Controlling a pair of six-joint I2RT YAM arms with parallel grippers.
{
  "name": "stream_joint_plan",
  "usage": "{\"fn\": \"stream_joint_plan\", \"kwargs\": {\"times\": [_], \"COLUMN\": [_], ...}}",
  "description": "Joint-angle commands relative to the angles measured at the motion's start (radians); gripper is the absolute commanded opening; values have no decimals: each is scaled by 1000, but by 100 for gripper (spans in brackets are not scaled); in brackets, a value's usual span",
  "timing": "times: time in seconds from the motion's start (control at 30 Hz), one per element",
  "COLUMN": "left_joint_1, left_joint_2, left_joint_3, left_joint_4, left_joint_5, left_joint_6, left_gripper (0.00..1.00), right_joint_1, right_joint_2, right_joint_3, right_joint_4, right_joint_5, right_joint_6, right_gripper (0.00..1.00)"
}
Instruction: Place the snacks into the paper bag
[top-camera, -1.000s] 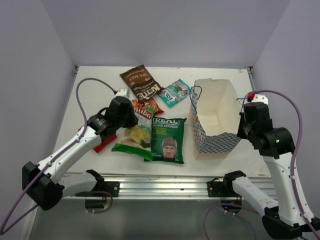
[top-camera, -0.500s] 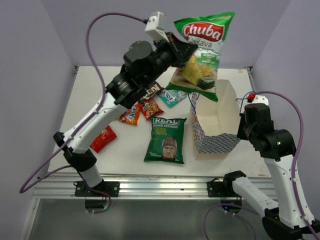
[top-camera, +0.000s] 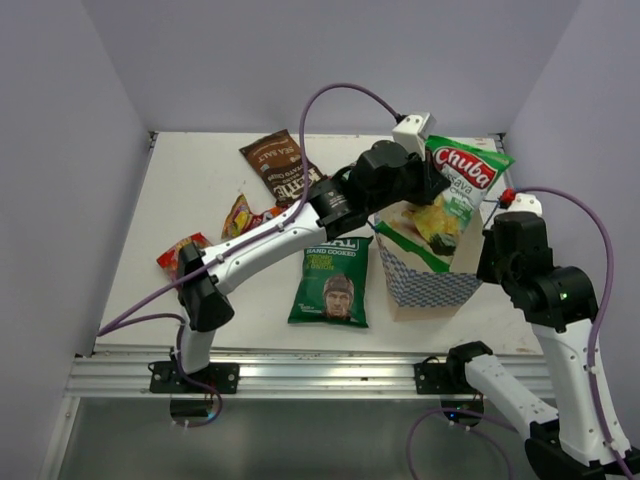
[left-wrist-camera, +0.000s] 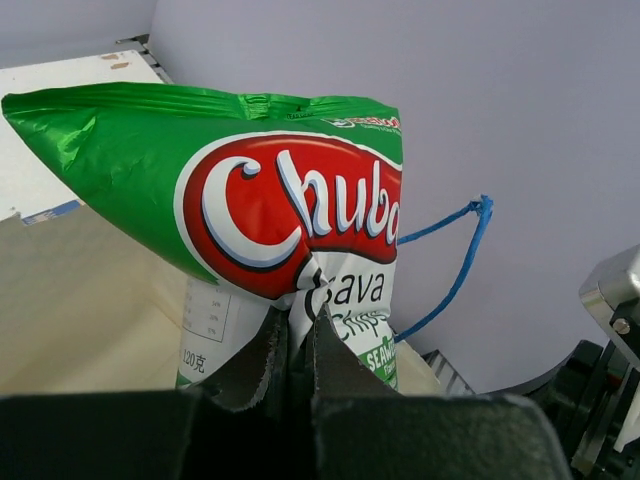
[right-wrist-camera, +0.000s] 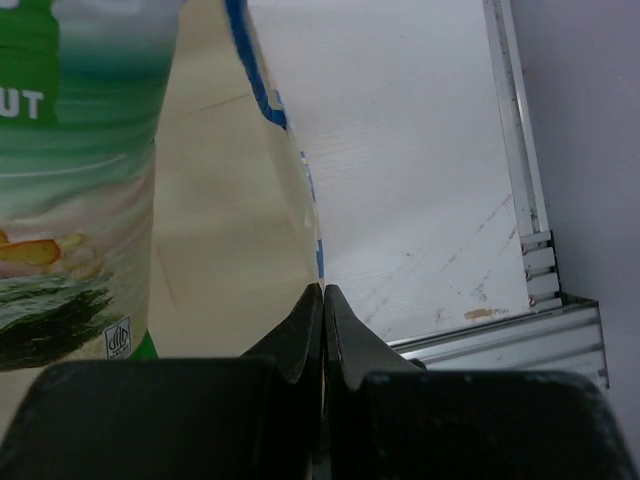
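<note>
My left gripper is shut on the big green Chuba crisp bag, which hangs tilted with its lower end inside the open top of the paper bag. My right gripper is shut on the paper bag's right wall and holds it upright. The second green crisp bag lies flat left of the paper bag. The brown crisp bag lies at the back. A red packet and orange packets lie to the left. The teal packet is hidden.
The left arm stretches across the middle of the table over the small packets. A blue string handle of the paper bag loops up on its far side. The table's right edge rail runs close to the paper bag.
My left gripper lifted the Chuba bag off the table, swung it high and right, and has now lowered it into the paper bag's mouth. The right gripper has stayed on the bag's wall.
</note>
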Motion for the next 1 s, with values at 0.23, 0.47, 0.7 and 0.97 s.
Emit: {"fn": "stream_joint_plan", "kwargs": {"times": [0.23,0.47,0.7,0.97], "left_joint_1": [-47,-49,-53,94], "left_joint_2": [-78,-149,-394,-709], "left_joint_3": [9,58,-220,-1012], "left_joint_4": [108,143,-107,-186], "left_joint_5": [-14,-73,-659,-514], "left_joint_6": [91,111,97,-118], "left_gripper": [77,79,79,76], "right_joint_1": [2,2,2,2], "right_joint_2": [-3,4,14,5], "right_joint_3": [5,3,2,22], "right_joint_4": [10,11,13,-3], "right_joint_5": [-46,-56,-57,-46], "right_joint_6": [-9,-13,-15,-16], "right_gripper": [0,0,0,0]}}
